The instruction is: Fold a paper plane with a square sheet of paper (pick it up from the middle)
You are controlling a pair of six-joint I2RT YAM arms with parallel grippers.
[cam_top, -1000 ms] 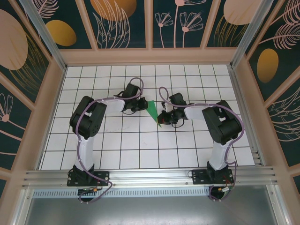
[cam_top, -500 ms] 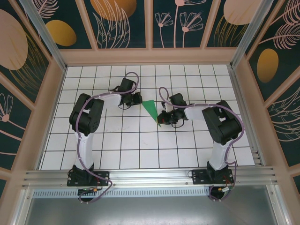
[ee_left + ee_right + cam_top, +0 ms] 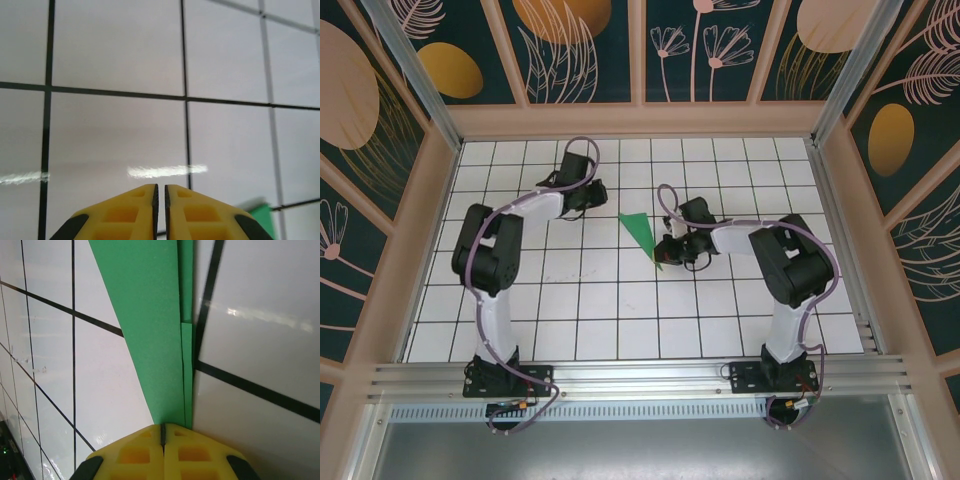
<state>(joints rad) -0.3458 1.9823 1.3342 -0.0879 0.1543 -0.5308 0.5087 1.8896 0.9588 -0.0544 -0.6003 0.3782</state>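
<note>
Green dart at mid-bench: the paper plane (image 3: 640, 234) lies flat on the white-tiled bench (image 3: 620, 320), roughly midway between the left and right edges and a little nearer the far edge than the near one. Its broad tail is turned toward the far edge, its point toward the near right corner.

The right end effector (image 3: 162, 432) is clenched on the narrow end of the plane. Its yellow fingertips (image 3: 135, 455) meet over the layered spine, where two folded edges run side by side.

The left end effector (image 3: 160, 200) stands apart on the far-left side of the sheet. It is drawn together to a thin slit with nothing between the tips, and only a green corner of the paper sits near it, low in its wrist view.

The folding looks all but finished, so the work in hand appears to be setting the spine and taking the plane up.

Doing that well likely means:
- keeping the right pinch square on the doubled spine rather than on a single wing, so the layers do not slide apart
- parting the left tips before they return, and bringing them in low from the tail side to the middle of the body
- lifting slowly and level, since the thin paper may sag or spring open
- not dragging the point across the glossy tiles, which could blunt it
</note>
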